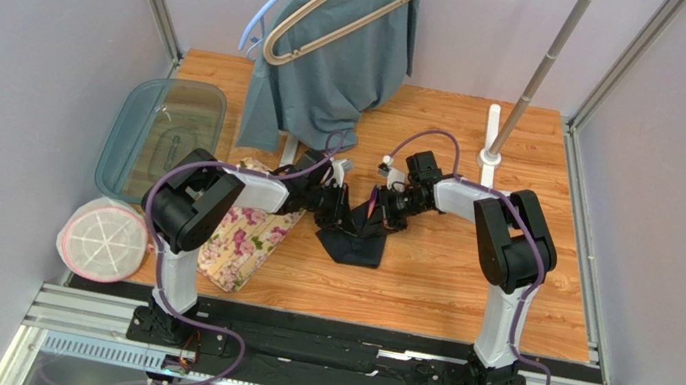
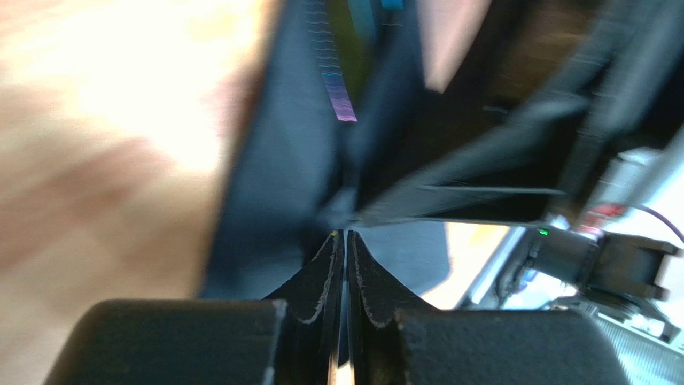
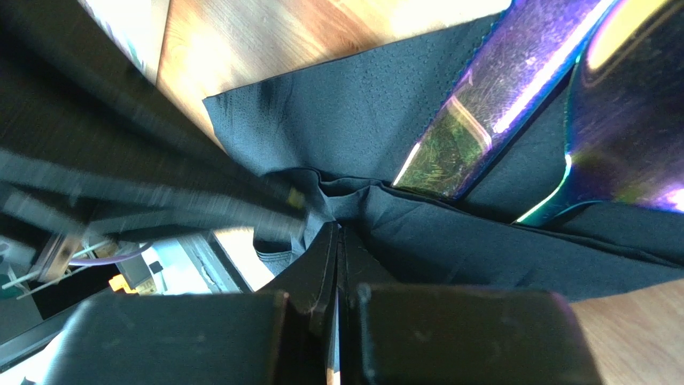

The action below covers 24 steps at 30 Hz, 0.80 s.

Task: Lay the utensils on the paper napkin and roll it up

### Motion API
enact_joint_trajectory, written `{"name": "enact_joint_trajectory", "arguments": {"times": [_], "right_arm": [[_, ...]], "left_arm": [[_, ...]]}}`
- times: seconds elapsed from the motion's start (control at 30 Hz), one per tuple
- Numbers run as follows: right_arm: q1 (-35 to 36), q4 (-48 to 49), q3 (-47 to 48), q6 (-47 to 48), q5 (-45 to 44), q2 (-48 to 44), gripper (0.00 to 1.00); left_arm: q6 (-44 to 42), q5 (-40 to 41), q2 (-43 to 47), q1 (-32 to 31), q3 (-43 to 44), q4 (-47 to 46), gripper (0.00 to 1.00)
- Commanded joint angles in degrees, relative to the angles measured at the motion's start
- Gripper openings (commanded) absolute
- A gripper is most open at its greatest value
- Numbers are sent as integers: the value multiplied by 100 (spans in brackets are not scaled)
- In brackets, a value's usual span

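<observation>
Evidently both arms are working on the same fold of the black paper napkin. The right gripper is pinching with its jaws fully closed, and a thin gather of paper is bunching right at the tips. The left gripper is doing the same from the opposite side, its jaws pressed together on a puckered edge of the sheet, though that view is blurred.

The utensils are lying on the napkin just beyond the right jaws and off to their right. 2 iridescent pieces are showing there: a slim flat one and a broader curved one, probably the spoon. Dark paper is lapping over their near ends. Ahead of the left jaws only a sliver of rainbow metal is showing between dark folds.

From above, the 2 grippers are meeting close together over the crumpled napkin on the wooden table, with the floral mat lying behind the left jaws.

The placing seems done and the rolling seems to be under way. Gripping 2 points of the edge is likely meant to carry the paper evenly over the cutlery. Pulling unevenly risks tearing the thin sheet or letting a piece slide out of the fold.
</observation>
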State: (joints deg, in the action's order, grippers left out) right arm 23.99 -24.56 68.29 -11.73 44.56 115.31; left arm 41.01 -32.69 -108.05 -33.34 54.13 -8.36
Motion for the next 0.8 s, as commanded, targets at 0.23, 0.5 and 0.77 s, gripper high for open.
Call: {"name": "enact_joint_trajectory", "arguments": {"times": [0.23,0.5,0.77], "right_arm": [[-43,-655,527,136,-8,-701,10],[-184,-525,247,206,-228,-861,8],[-35,-207,298,21,-623,-685,6]], "left_arm": [[-568,474,-234,153,265,748,1],[-594,509,-260,153,335,810,0],[-568,500,-251,153,265,739,0]]}}
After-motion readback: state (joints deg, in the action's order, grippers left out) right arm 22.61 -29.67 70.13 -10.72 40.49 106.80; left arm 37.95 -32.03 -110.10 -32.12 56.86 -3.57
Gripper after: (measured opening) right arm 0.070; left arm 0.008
